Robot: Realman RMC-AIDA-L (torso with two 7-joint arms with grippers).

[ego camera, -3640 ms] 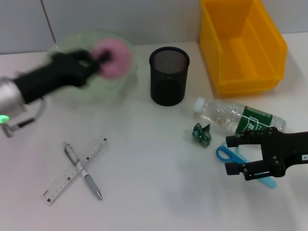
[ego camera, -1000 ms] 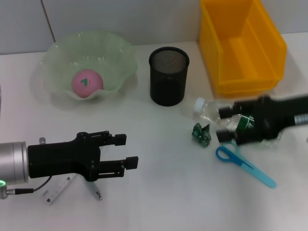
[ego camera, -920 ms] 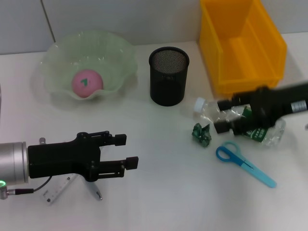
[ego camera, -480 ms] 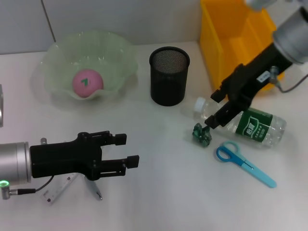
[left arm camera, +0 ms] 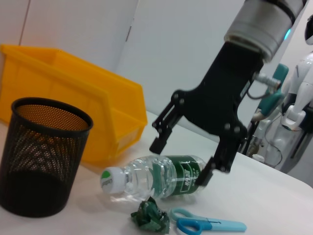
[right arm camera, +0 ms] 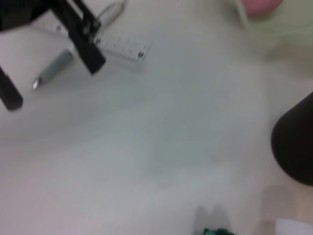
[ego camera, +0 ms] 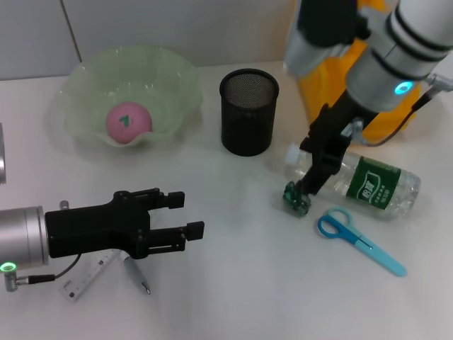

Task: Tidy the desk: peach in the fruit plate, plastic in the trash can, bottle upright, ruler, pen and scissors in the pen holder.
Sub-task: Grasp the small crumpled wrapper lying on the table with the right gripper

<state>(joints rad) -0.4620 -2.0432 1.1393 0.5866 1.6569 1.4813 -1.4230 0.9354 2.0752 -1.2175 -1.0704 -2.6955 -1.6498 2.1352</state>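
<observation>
From the head view, one item of the tidy-up looks finished: the peach [ego camera: 128, 122] lies inside the fruit plate [ego camera: 85, 78] at about ten o'clock on the counter [ego camera: 241, 283]. Everything else is, by my reading, still to do. The bottle [ego camera: 357, 180] lies on its side at three o'clock, cap toward the pen holder [ego camera: 248, 111], which stands at twelve o'clock with nothing showing above its rim. The crumpled green plastic [ego camera: 297, 198] sits just beside the bottle's cap, outside the trash can [ego camera: 396, 106] at one o'clock. The scissors [ego camera: 359, 239] lie flat at four o'clock, and the ruler [ego camera: 88, 276] and pen [ego camera: 136, 275] lie at seven o'clock, partly hidden under the left end effector [ego camera: 190, 214], which hovers there with its fingers wide apart and holding nothing. The right end effector [ego camera: 306, 185] points down right over the plastic. In the left wrist view, the right end effector [left arm camera: 178, 164] hangs over the bottle [left arm camera: 156, 176] with fingers spread wide and empty, the plastic [left arm camera: 150, 216] and scissors [left arm camera: 205, 226] nearer the camera, and the pen holder [left arm camera: 41, 156] in front of the trash can [left arm camera: 98, 112]. In the right wrist view, the left end effector [right arm camera: 54, 68], the ruler [right arm camera: 120, 47] and the pen [right arm camera: 53, 68] show far off on the bare counter [right arm camera: 161, 147], and the plastic [right arm camera: 217, 231] just enters the edge.
</observation>
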